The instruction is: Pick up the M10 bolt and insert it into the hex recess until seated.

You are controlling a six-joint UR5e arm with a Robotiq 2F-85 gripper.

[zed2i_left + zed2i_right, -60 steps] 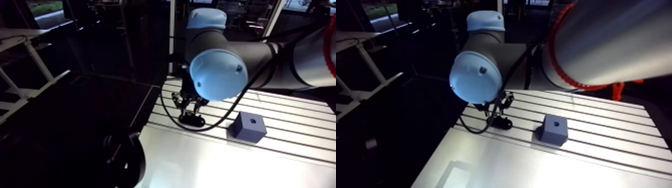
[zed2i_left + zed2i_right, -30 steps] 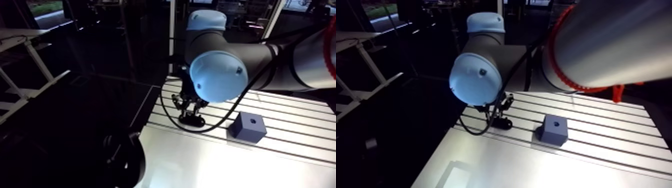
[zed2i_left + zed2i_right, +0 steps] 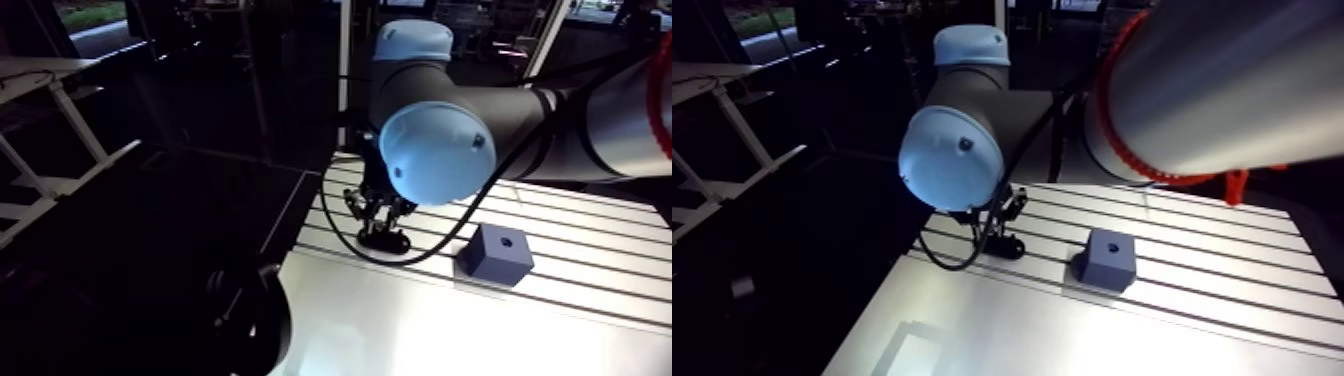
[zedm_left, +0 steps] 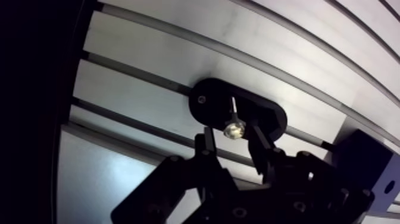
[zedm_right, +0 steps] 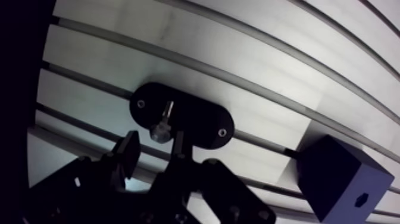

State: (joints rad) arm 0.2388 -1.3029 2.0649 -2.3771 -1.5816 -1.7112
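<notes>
Slotted aluminium tabletop [image 3: 1232, 262]: long parallel dark grooves run across it. Flat black oval plate [image 5: 196, 122] lies on slotted part, close to one end edge of tabletop, one groove passing under it. Small screw [image 5: 140, 103] at one end of plate, second screw [image 5: 222, 132] at other end. Smooth unslotted metal sheet [image 3: 1052, 335] runs along near edge, brightly lit.

A silvery bolt [image 4: 234, 128] glints on a black oval holder [image 4: 268, 116]; the table [image 3: 1232, 300], pale grey, is striped with dark slots. Centre right in the arm view, a dark blue-grey block [image 3: 1106, 259]; the gripper [image 4: 233, 138] is black.
</notes>
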